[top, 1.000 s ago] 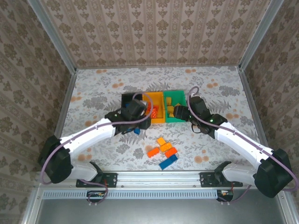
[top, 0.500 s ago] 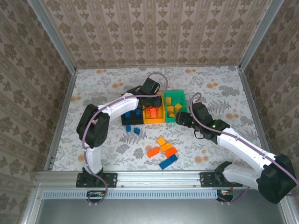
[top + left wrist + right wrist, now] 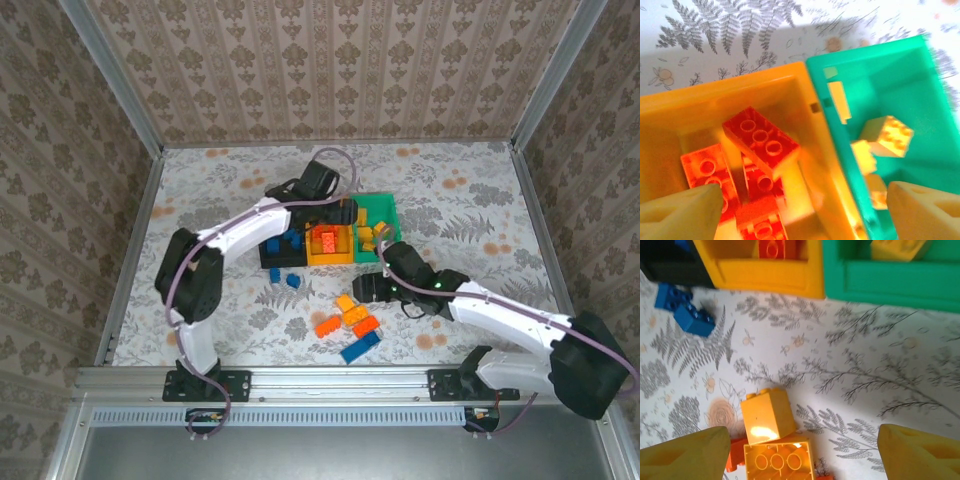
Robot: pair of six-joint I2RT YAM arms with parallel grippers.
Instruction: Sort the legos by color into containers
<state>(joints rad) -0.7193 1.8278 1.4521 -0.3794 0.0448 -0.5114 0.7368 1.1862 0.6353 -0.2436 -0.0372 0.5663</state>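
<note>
Legos (image 3: pixel 352 322) loose on table (image 3: pixel 200 200) near front edge; two blue bricks (image 3: pixel 687 310) just outside black bin (image 3: pixel 268 260), left arm (image 3: pixel 240 230) across its far end. Red bricks (image 3: pixel 760 142) in orange-yellow bin (image 3: pixel 740 90), yellow bricks (image 3: pixel 887 134) in green bin (image 3: pixel 925 95). Left gripper (image 3: pixel 800 210) spread wide, empty, above both; right gripper (image 3: pixel 802 455) wide, empty, over loose yellow block (image 3: pixel 765 412)

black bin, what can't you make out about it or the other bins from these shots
- Black bin: top external, the left arm crosses its far side; brick count inside too small to tell.
- Green bin: left wrist, near end cut off by the bottom edge and a finger; yellow bricks blurred.
- Orange-yellow bin: right wrist, inside cut off by the top edge.
</note>
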